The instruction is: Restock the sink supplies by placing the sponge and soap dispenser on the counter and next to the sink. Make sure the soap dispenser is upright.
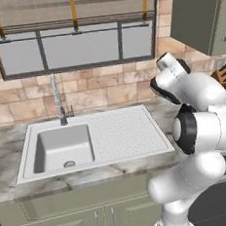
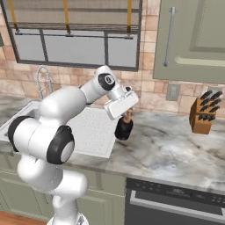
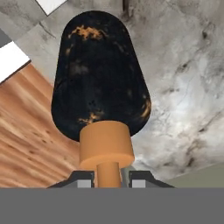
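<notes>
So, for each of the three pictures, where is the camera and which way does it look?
Left base view: behind the arm's left, facing the sink; white arm at lower right.
Right base view: behind its right, facing the counter; arm at lower left, hand holding the soap dispenser.
Hand view: on the hand, looking along the bottle.
Both base views share sink and counter.

One soap dispenser [image 2: 124, 128]. One sink [image 1: 59, 148], one faucet [image 1: 59, 100]. One knife block [image 2: 204, 114], right side of frame. One wall outlet [image 2: 172, 92]. One gripper [image 3: 107, 180].
</notes>
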### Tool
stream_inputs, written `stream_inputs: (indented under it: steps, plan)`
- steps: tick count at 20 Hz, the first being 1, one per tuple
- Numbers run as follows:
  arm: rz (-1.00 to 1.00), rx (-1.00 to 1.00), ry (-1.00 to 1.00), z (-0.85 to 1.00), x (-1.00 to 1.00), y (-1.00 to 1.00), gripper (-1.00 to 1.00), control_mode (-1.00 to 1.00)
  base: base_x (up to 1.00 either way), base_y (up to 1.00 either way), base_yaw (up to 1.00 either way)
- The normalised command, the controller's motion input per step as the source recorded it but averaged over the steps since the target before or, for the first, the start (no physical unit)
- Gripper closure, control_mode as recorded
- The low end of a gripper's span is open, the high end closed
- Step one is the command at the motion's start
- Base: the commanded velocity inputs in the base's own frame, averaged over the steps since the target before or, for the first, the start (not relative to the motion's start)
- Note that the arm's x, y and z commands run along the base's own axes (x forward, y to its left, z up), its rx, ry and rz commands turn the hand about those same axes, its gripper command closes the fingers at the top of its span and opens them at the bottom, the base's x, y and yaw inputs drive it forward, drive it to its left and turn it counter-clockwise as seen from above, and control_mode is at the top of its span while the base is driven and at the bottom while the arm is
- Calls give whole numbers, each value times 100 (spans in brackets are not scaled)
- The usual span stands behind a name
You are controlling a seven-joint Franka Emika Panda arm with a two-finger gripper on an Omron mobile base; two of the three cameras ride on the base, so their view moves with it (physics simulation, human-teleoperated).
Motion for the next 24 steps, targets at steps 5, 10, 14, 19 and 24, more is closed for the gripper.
stream_inputs:
  steps: [5,10,14,19,24]
  plan:
    - [-1,-11,5,-34,44,17,100,-100,0,0,0]
    - [0,-10,2,-46,27,11,100,-100,0,0,0]
    - [0,-8,0,-40,24,9,100,-100,0,0,0]
    - [0,-7,0,-37,6,2,100,-100,0,0,0]
    - [0,-5,0,-38,19,6,100,-100,0,0,0]
